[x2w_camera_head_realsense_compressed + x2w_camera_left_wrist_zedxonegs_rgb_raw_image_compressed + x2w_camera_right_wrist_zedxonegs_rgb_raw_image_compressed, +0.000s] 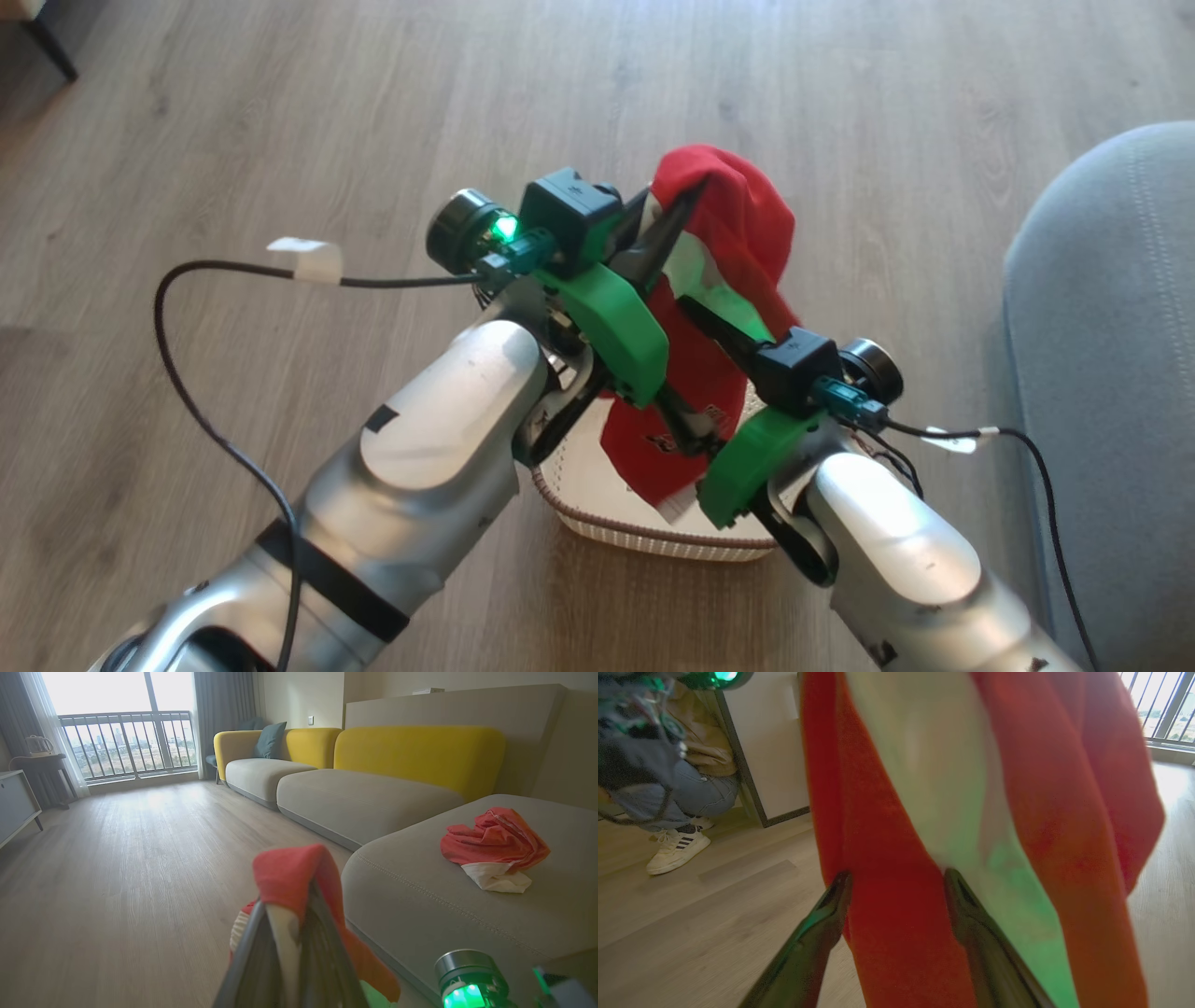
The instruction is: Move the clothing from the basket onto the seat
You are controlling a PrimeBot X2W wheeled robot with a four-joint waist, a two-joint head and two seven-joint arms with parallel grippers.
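— Where's the clothing point(738, 215)?
— Pinched in the closed left fingers point(667, 233), hanging above the basket point(644, 537) on the wooden floor point(280, 112); right fingers point(817, 933) spread wide, cloth between them.
— The seat point(1111, 327)?
— Grey, just beside; another red piece point(495, 842) lies there.

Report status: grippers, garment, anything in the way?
Left gripper shut on red garment, held above basket. Right gripper open, fabric hanging between its fingers. Second garment already on seat. Person crouching nearby on the floor.

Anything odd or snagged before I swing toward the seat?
Yes. The red-and-white fabric garment, gripped by the shut left pincer, hangs inside the open right pincer; it could catch there as the arms part.
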